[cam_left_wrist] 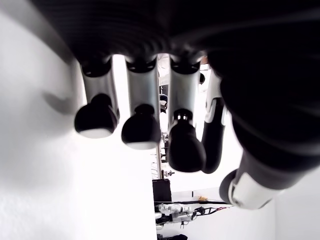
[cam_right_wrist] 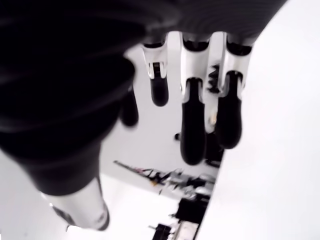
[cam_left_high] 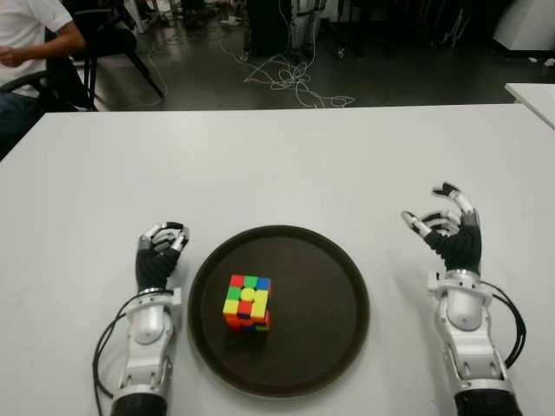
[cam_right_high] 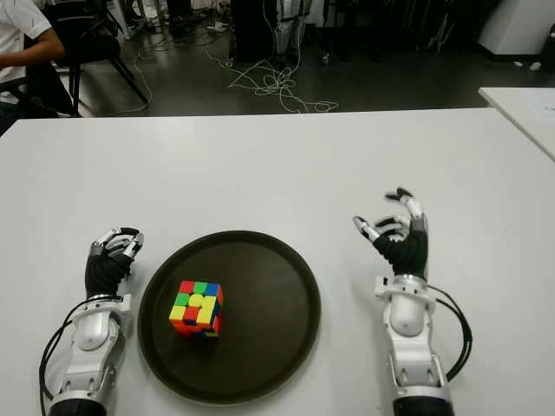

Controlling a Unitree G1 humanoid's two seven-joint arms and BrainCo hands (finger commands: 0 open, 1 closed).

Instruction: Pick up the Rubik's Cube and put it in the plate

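The Rubik's Cube sits inside the dark round plate, left of its centre, with a yellow, green and red face up. My left hand shows just left of the plate's rim, its fingers curled with nothing in them. To the right of the plate my right hand is held with fingers spread and nothing between them. Neither hand touches the cube.
The white table stretches away beyond the plate to its far edge. A second white table shows at the far right. A person sits at the far left, and cables lie on the floor behind.
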